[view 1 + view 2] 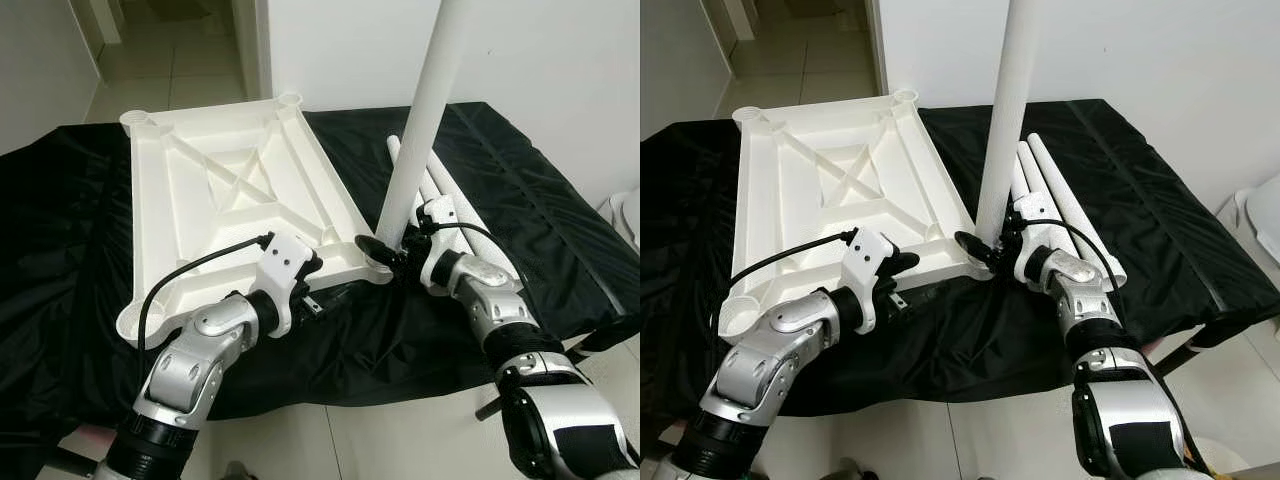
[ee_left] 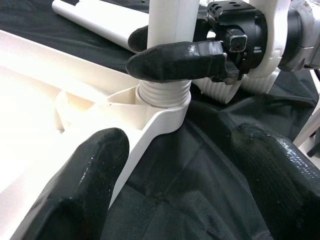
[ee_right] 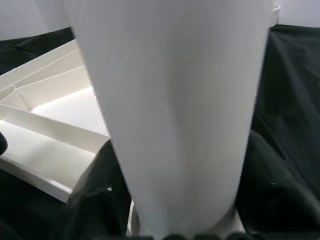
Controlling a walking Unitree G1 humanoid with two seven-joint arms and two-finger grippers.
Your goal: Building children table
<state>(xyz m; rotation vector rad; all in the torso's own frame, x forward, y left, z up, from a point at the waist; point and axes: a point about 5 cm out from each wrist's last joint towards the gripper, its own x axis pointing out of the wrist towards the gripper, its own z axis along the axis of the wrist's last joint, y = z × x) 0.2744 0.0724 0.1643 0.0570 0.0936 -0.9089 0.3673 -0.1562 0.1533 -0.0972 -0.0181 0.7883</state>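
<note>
Screwing in the leg (image 1: 425, 120): right gripper (image 1: 385, 250) fingers clamp it upright in the tabletop's (image 1: 215, 185) corner socket, left gripper (image 1: 315, 290) fingers wide nearby, prob to steady.

Right gripper (image 1: 385, 252) clamps closed; left gripper (image 1: 318, 285) hovers with fingers (image 2: 95, 165) spread.

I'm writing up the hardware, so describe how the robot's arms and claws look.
Both arms are silver metal segments with black joint bands. The left claw and right claw each have a white wrist housing, a thin black cable looping in, and two long, rounded matte black fingers.
</note>
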